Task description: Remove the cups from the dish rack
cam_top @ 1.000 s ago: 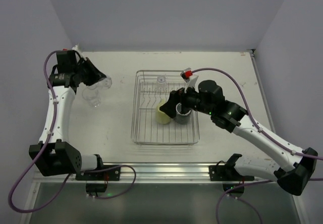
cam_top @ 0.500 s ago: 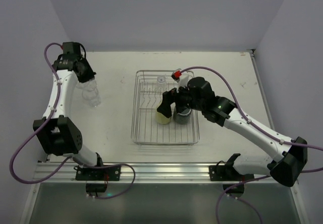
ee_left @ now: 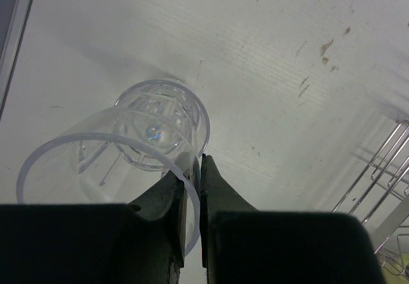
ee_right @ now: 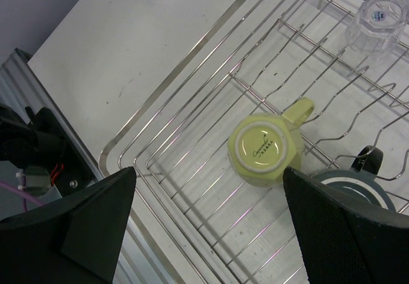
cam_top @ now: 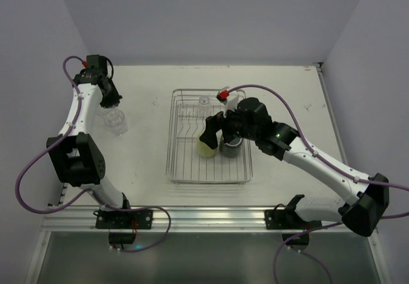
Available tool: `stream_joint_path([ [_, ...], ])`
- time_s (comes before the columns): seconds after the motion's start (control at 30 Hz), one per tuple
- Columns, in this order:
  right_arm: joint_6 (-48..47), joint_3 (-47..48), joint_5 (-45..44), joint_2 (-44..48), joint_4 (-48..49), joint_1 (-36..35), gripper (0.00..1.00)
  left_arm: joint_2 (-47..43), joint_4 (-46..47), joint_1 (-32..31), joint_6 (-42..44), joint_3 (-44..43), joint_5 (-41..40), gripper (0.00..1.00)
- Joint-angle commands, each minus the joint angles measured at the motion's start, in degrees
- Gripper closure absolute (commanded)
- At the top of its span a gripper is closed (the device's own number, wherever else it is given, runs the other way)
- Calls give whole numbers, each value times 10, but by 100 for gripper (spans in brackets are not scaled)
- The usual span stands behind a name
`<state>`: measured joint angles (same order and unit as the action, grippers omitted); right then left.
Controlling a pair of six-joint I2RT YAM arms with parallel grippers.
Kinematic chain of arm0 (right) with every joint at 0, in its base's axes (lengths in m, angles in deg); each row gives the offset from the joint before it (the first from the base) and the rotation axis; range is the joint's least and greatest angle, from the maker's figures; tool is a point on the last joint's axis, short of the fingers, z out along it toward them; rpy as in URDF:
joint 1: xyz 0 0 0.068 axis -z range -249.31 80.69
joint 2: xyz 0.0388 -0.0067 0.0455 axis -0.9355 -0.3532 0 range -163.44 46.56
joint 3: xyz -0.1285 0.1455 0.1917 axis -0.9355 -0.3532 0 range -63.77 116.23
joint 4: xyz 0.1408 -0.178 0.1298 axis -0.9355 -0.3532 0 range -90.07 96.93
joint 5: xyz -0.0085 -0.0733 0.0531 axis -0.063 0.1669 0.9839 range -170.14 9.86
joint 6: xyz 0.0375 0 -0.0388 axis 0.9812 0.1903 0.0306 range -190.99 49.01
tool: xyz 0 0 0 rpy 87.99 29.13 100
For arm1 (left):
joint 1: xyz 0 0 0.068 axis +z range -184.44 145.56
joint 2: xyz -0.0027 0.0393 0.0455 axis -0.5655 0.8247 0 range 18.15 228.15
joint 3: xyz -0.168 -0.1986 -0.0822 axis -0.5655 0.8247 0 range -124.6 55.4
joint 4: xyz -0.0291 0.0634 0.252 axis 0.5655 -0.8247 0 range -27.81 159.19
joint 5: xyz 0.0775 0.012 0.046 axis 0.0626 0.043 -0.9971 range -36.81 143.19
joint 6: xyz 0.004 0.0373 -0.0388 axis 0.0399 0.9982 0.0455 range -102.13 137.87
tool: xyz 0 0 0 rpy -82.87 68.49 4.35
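Your left arm has folded back toward the far-left corner of the desk (ee_left: 268, 54). Its left pincer (ee_left: 193, 172) is clamped on the rim of a clear tumbler (ee_left: 96, 149), low over the desk. I cannot tell if the base is down, so lower until it sits flat before letting go. The right pincer (ee_right: 211, 188) hangs spread wide over the upturned pale yellow cup (ee_right: 263, 148) in the dish rack (ee_right: 192, 47), beside the dark mug (ee_right: 354, 191). Centre on the cup's body, avoiding its handle and the prongs.
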<state>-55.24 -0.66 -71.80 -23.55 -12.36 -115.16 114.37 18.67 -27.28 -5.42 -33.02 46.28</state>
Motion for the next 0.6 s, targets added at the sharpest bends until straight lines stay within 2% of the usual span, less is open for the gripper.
stream_joint_path([
  [0.0, -11, 22, -10, -4, 13, -1, 1, -4, 12, 6, 15, -25, -23, 100],
  [0.57, -4, 27, 0, -18, 21, -1, 1, -2, 44, 5, 18, 34, 1, 100],
])
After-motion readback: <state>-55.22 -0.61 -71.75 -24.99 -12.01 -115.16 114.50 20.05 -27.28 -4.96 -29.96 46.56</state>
